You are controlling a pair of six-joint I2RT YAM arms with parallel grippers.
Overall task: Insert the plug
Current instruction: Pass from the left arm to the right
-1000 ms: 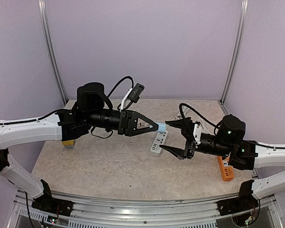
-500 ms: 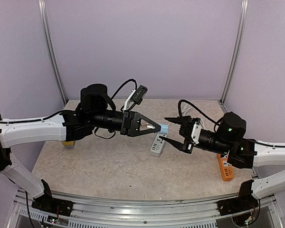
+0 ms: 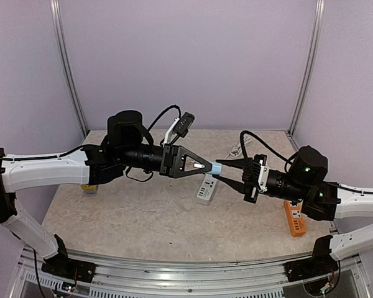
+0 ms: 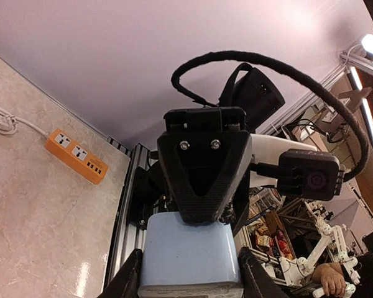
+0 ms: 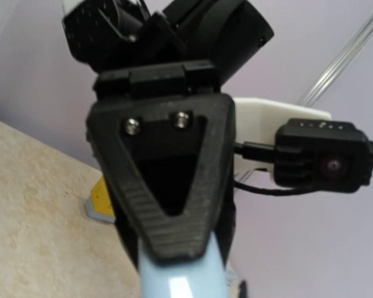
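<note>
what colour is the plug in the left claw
Pale blue; the plug shows best in the left wrist view.

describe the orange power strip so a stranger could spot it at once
Start at the right edge of the table. The orange power strip lies flat there, partly under the right arm. Its bright colour sets it apart from the white power strip at mid-table.
</note>
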